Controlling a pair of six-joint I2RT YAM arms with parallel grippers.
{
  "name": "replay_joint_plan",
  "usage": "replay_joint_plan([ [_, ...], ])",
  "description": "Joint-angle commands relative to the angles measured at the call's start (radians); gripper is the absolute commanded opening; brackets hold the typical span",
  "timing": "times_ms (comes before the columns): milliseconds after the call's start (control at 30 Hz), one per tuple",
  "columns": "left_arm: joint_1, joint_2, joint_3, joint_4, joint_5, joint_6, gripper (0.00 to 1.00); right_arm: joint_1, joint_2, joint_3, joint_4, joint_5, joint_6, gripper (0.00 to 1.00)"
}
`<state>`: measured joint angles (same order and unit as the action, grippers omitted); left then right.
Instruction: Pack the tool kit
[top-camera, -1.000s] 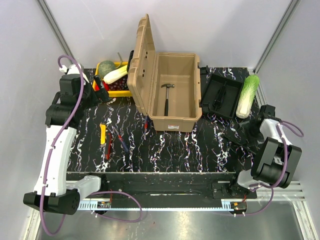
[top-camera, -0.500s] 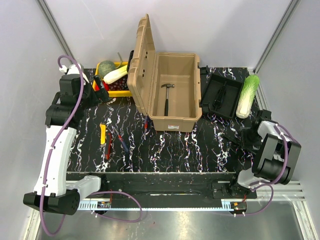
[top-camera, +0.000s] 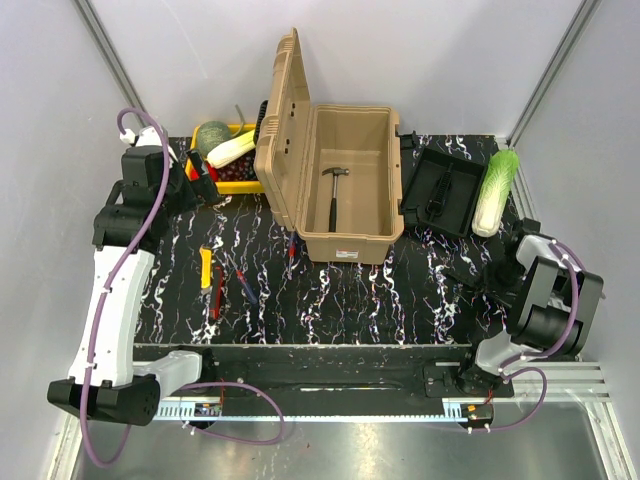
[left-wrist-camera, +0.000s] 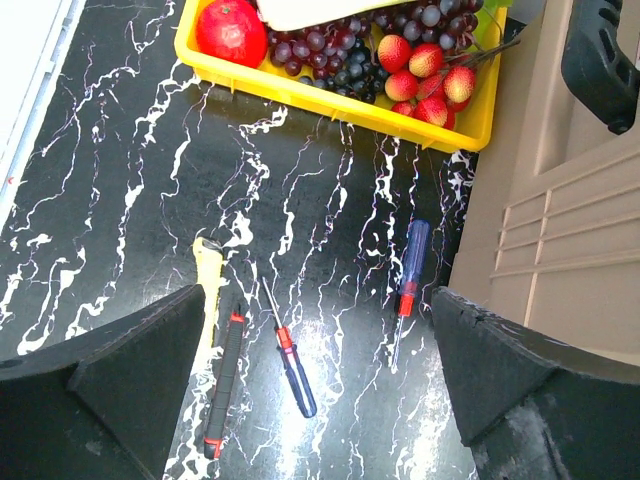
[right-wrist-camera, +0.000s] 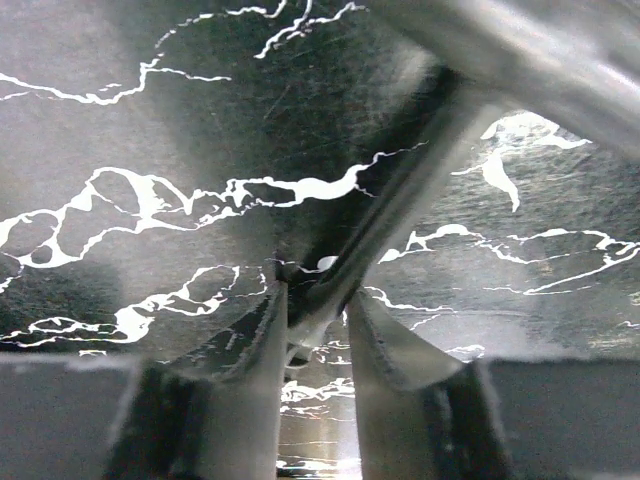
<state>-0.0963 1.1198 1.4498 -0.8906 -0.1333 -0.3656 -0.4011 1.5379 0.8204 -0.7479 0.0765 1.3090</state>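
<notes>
Right gripper (right-wrist-camera: 315, 300) straddles a slim dark tool (right-wrist-camera: 400, 200) on the desk (top-camera: 380, 300), grip not determinable; left gripper (left-wrist-camera: 318, 295), spread wide, hangs over loose screwdrivers (left-wrist-camera: 296, 365). Farther back, the open toolbox (top-camera: 345, 247) holds one hammer (top-camera: 335, 200); the yellow crate (left-wrist-camera: 300, 93), fruit (left-wrist-camera: 335, 55).

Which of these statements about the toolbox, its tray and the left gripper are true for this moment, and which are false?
1. The toolbox has its lid raised. True.
2. A hammer lies inside the toolbox. True.
3. The black tray sits inside the toolbox. False: it lies on the table to the right of the toolbox, next to the cabbage.
4. The left gripper holds a screwdriver. False: it is open and empty, and the screwdrivers lie on the table below it.
5. The yellow crate stands to the left of the toolbox. True.
</notes>
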Motion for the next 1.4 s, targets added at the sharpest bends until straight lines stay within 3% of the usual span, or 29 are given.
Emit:
replay_joint_plan([
  [0,-0.002,0.006,0.057,0.036,-0.028,0.01,0.99,0.005,0.059,-0.02,0.094,0.1,0.073,0.26],
  [100,-0.002,0.009,0.064,0.035,-0.037,0.013,0.99,0.005,0.036,-0.018,0.091,0.111,0.072,0.01],
  [133,-0.002,0.011,0.069,0.033,-0.037,0.014,0.99,0.007,0.024,-0.015,0.087,0.118,0.07,0.0],
  [633,0.0,0.002,0.066,0.032,-0.046,0.01,0.99,0.07,-0.303,0.261,-0.01,0.261,-0.075,0.0],
  [767,-0.002,-0.005,0.058,0.03,-0.039,0.005,0.99,0.154,-0.309,0.371,0.134,0.191,-0.244,0.0],
  [1133,-0.002,-0.031,0.024,0.03,-0.032,-0.001,0.99,0.657,-0.063,0.761,0.435,0.043,-0.813,0.0],
  [1367,0.0,-0.035,0.017,0.036,-0.029,-0.004,0.99,0.876,0.285,1.052,0.254,0.049,-1.051,0.0],
])
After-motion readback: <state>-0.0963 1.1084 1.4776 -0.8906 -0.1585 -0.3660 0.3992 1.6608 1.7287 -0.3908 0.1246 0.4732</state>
